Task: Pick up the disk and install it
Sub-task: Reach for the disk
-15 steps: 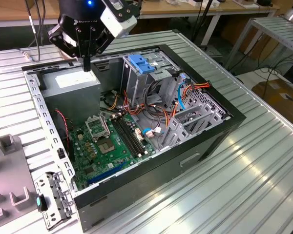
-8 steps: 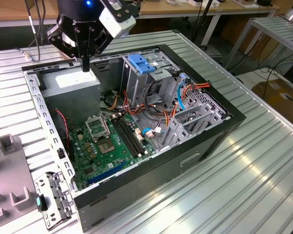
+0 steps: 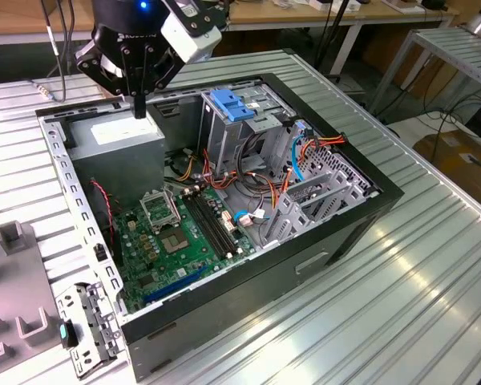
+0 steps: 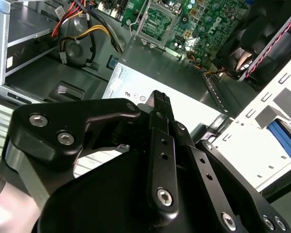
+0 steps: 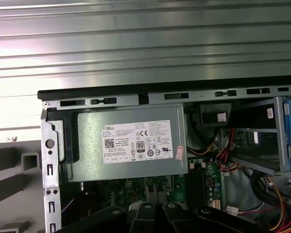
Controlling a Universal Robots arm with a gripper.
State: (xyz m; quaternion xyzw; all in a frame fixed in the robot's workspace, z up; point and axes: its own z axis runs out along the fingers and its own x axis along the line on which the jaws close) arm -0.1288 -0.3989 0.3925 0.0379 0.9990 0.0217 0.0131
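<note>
Grey sheet metal of the power supply (image 3: 116,136) lies directly beneath my gripper (image 3: 139,108), which hangs point-down over the supply's white label, in the far corner of the open computer case (image 3: 377,191) on the exterior view's left. My 2 fingers (image 4: 158,104) are drawn together to 1 narrow tip and hold nothing; whether that tip touches the label I cannot tell. In the second wrist view the disk (image 4: 286,140) appears as a bright blue rail at the picture's edge; so little of it shows that I name it with some doubt. It lies outside the case, beyond the pale perforated side wall (image 4: 252,145). That wall stands between it and my fingertips, so the disk is apart from my gripper and untouched. Inside the case the green motherboard (image 3: 176,241) lies flat. The tall grey drive cage (image 3: 224,148), with its blue latch plate (image 3: 228,106), stands to the exterior view's right of my gripper. The case rests on a ribbed metal table (image 3: 401,305).
</note>
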